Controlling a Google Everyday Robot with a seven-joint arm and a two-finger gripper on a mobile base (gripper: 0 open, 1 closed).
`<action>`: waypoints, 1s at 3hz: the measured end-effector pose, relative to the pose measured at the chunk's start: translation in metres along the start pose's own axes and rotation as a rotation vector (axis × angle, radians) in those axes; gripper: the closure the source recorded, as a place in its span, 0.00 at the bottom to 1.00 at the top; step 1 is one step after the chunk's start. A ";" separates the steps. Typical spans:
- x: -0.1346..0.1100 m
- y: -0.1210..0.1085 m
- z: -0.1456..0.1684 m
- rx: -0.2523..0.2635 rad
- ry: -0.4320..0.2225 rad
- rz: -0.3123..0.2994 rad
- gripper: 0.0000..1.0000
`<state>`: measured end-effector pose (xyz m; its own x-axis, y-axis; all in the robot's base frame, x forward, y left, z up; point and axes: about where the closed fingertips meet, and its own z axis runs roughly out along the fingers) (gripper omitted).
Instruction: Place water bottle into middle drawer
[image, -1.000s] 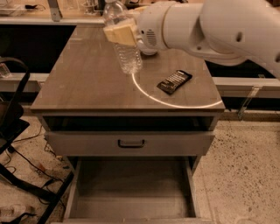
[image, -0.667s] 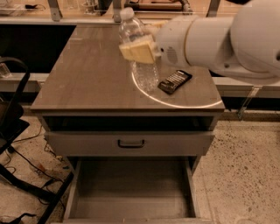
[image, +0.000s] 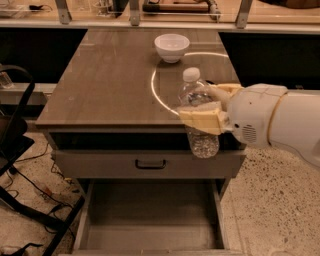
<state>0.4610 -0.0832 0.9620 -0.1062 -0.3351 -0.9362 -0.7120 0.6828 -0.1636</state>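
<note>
My gripper (image: 198, 103) is shut on the water bottle (image: 202, 142), a clear ribbed bottle with a white cap. I hold it upright in the air over the right front edge of the cabinet top (image: 105, 85). Its lower end hangs in front of the closed grey drawer front (image: 100, 164) with the dark handle. The middle drawer (image: 150, 220) is pulled out below, a wide grey box with a bare flat floor. The bottle is above it and toward its right side.
A white bowl (image: 171, 47) stands at the back of the cabinet top. A black chair and cables (image: 20, 165) lie on the floor to the left. A shelf with metal legs (image: 150, 20) runs behind the cabinet.
My arm has carried the bottle from the back of the cabinet top toward the front edge and lower. The bowl now shows; the dark flat object is behind my arm.
</note>
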 end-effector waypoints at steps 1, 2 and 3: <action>-0.001 0.001 0.001 -0.003 0.000 -0.002 1.00; 0.013 0.006 0.010 -0.023 0.001 0.004 1.00; 0.065 0.024 0.018 -0.081 -0.005 0.054 1.00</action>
<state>0.4491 -0.0770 0.8916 -0.1424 -0.2958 -0.9446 -0.7594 0.6447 -0.0874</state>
